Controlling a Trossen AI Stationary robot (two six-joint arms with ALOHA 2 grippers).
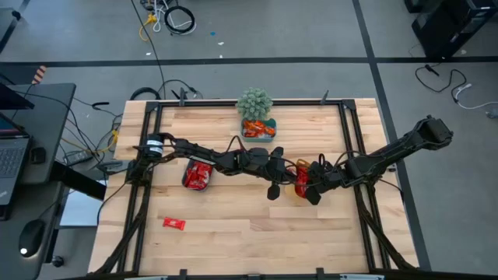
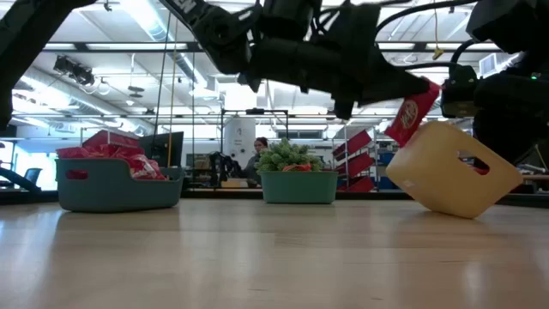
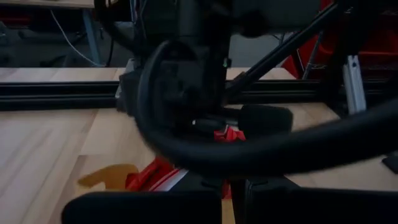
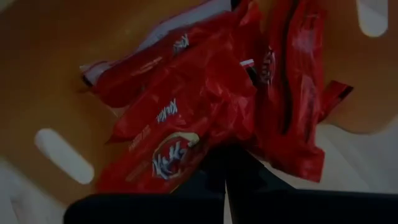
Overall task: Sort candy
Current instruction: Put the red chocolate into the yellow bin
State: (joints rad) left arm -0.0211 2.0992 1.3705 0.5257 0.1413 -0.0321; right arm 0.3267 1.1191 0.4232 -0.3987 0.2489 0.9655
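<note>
We see the right claw [image 1: 309, 189] grasping the tilted yellow tray [image 2: 452, 169] of red candy [image 4: 186, 118]; the left claw is shut.

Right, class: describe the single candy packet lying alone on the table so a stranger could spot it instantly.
Start in the high view at the wooden table and go to its near-left part, away from the plant. There a small flat red candy packet lies alone on bare wood; every other candy sits in a tray.

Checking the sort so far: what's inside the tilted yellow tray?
The yellow tray holds several red candy packets; one pokes above its rim. The packets overlap, so anything beneath them is hidden, and arms cover the tray from above.
</note>
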